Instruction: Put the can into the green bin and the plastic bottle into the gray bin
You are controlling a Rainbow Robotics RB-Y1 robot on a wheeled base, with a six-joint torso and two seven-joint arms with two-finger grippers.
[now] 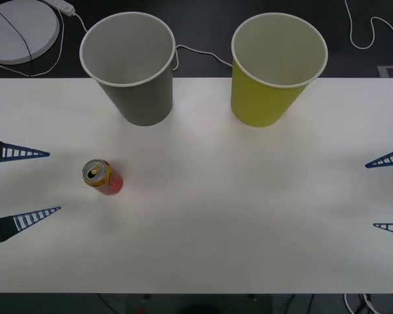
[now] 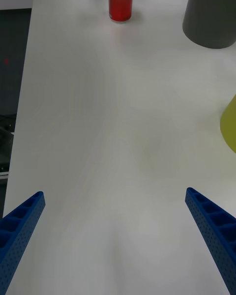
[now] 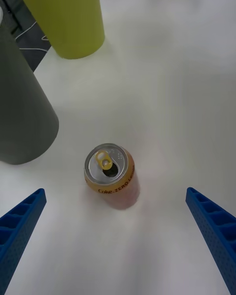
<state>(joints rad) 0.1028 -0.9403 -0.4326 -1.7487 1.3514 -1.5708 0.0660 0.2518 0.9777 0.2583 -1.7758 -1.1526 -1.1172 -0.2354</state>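
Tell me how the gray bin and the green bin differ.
The gray bin is dull gray; the green bin is bright yellow-green. The gray bin stands toward the robot's left, the green bin toward its right. The can stands nearer the gray bin than the green one. Both are upright, tapered cups with white rims and pale insides, about equal in size, at the table's far edge.

From the right wrist, the can [image 2: 120, 1] is cut off at the top, its lid out of frame and the lettering only partly readable. The gray bin [image 2: 210, 14] shows just its lower wall there, and the green bin [image 2: 229, 132] is a sliver at the edge. From the left wrist, both bins lose their rims. In the front view, the right gripper [image 1: 386, 193] shows fingertips alone, and the left gripper [image 1: 26, 186] runs off the side.
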